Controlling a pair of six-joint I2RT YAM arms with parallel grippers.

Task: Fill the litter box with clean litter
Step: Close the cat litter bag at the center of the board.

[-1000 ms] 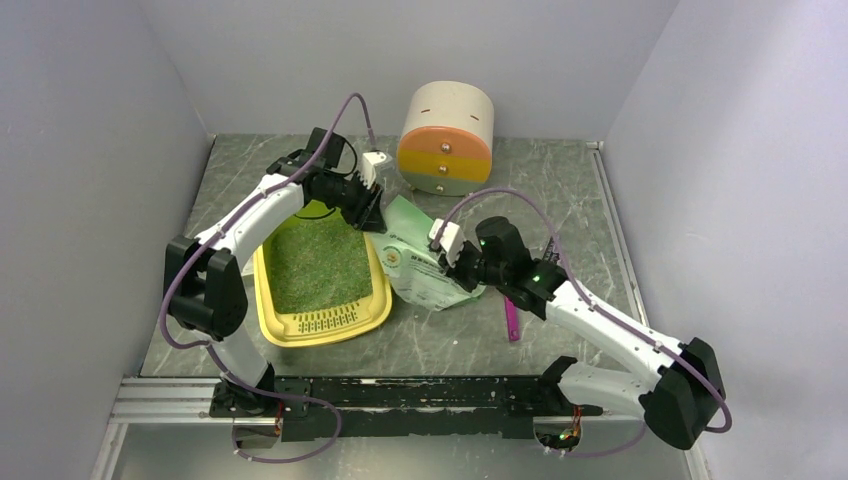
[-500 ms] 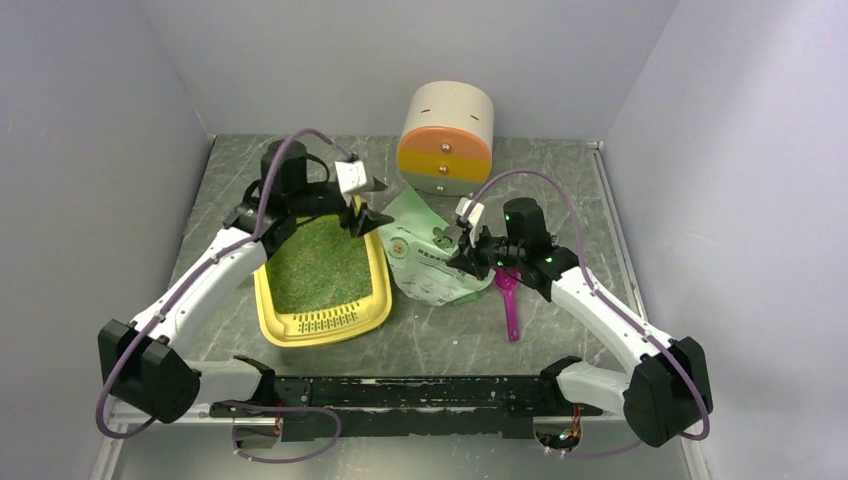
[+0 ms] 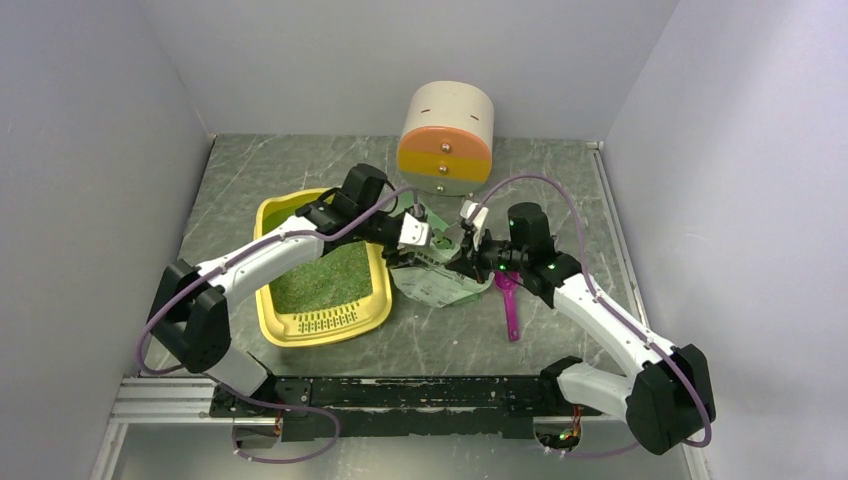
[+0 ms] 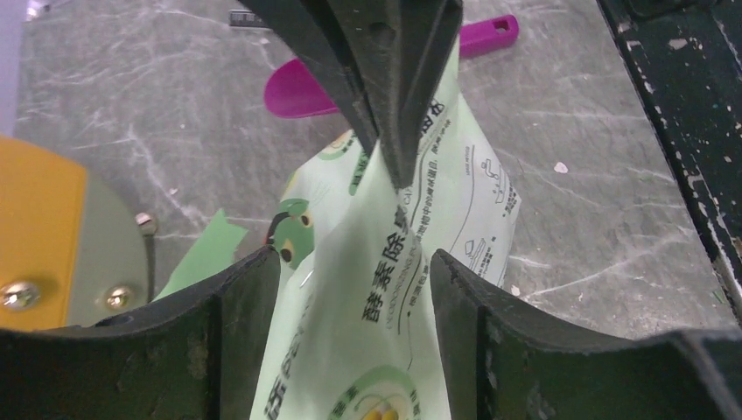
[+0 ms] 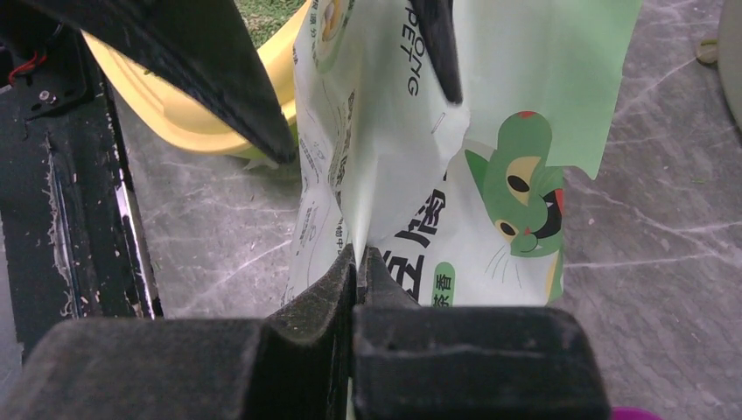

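Your right tool (image 5: 357, 258) pinches the litter bag (image 3: 440, 285); the left tool (image 4: 350, 262) straddles it, spread (ungripped). The litter box (image 3: 325, 322) lies to the left of the left tool.

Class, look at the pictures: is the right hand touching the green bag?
Touching. The right wrist view shows the right hand pinched shut on a fold of the bag.

The shallow yellow plastic litter tray (image 3: 268, 212) is showing a green grass-like surface (image 3: 330, 280) inside. The pale green and white plastic bag (image 5: 516, 201) is displaying a green cartoon cat and black lettering. The magenta plastic scoop (image 3: 513, 310) is standing out against the grey, white-veined tabletop (image 3: 560, 190). The round drawer cabinet (image 3: 445, 140) is showing beige, orange and yellow bands.
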